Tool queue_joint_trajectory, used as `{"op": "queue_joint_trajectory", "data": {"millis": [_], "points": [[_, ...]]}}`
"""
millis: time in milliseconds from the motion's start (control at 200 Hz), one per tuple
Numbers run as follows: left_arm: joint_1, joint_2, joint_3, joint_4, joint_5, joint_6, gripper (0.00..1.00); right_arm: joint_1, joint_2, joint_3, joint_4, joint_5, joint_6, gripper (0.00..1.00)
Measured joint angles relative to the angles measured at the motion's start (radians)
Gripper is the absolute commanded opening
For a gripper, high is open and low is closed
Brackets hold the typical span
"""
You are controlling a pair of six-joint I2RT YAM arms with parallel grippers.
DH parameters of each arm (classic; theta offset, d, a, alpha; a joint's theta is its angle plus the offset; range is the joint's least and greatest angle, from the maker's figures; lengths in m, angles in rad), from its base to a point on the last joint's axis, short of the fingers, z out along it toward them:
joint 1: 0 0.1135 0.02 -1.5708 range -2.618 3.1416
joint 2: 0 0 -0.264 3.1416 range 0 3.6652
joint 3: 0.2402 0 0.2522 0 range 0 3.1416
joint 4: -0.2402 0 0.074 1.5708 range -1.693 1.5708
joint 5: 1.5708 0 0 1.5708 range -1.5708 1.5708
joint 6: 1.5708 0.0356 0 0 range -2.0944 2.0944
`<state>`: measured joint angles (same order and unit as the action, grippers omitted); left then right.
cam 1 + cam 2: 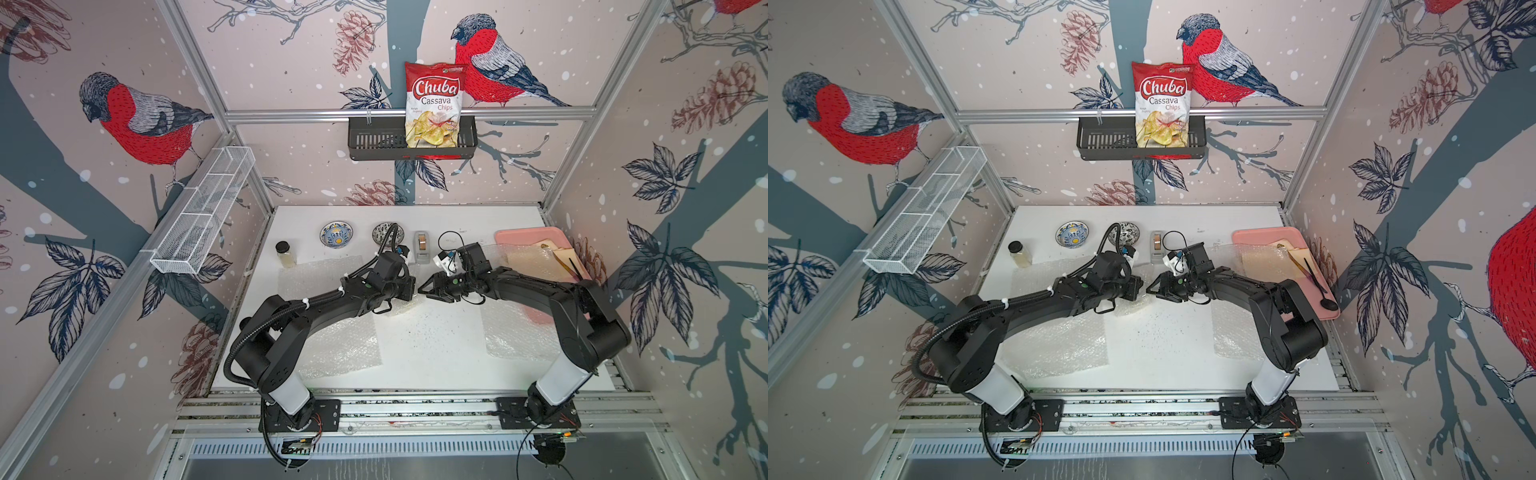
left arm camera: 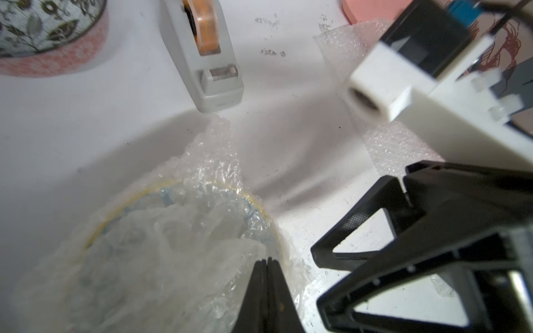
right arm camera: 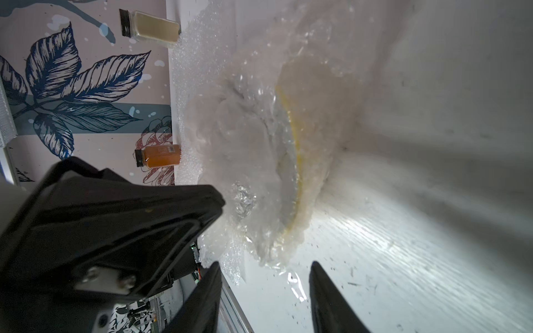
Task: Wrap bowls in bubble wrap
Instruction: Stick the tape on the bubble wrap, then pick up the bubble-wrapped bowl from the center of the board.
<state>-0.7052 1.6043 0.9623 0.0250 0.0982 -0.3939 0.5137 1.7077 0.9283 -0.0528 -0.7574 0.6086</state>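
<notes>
A robot lab booth: aluminium frame (image 1: 291, 114), bird-print wall panels (image 1: 141, 120), arm bases (image 1: 328, 415) bolted to a rail (image 1: 415, 409).

A white counter (image 1: 436, 336), speckled with dark marks, carries 1 glass jar (image 1: 285, 253) with a black lid near its back left corner and a grey tape dispenser (image 1: 422, 247) holding a tan roll farther right. A pink tray (image 1: 519, 237) sits at the right edge, with tan paper (image 1: 563, 253) and a black spoon (image 1: 1329, 304) on it. The right wrist view shows 1 more jar, orange (image 3: 157, 155). On the back wall a black basket (image 1: 374, 139) holds a Chuba cassava chips bag (image 1: 434, 104). A white mesh rack (image 1: 203, 212) hangs on the left wall.
</notes>
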Motion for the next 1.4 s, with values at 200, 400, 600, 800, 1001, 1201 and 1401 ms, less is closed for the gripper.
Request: {"op": "queue_joint_trajectory", "data": {"millis": [200, 400, 600, 800, 1001, 1201, 1401], "points": [[0.011, -0.085, -0.007, -0.037, -0.065, -0.021, 0.15, 0.026, 0.024, 0.000, 0.010, 0.021, 0.032, 0.53], [0.091, -0.171, -0.101, -0.040, -0.140, -0.080, 0.18, 0.039, 0.040, 0.000, 0.054, 0.028, 0.079, 0.53], [0.166, -0.174, -0.159, -0.037, -0.180, -0.127, 0.19, 0.047, 0.070, -0.002, 0.103, 0.049, 0.131, 0.51], [0.183, -0.058, -0.161, -0.004, -0.174, -0.133, 0.18, 0.055, 0.098, -0.007, 0.139, 0.055, 0.175, 0.48], [0.185, 0.003, -0.171, 0.048, -0.119, -0.156, 0.18, 0.059, 0.126, -0.008, 0.177, 0.062, 0.182, 0.36], [0.185, -0.029, -0.197, 0.069, -0.103, -0.166, 0.18, 0.060, 0.143, 0.014, 0.179, 0.082, 0.181, 0.23], [0.185, -0.096, -0.229, 0.075, -0.120, -0.175, 0.18, 0.059, 0.159, 0.040, 0.159, 0.132, 0.169, 0.10]]}}
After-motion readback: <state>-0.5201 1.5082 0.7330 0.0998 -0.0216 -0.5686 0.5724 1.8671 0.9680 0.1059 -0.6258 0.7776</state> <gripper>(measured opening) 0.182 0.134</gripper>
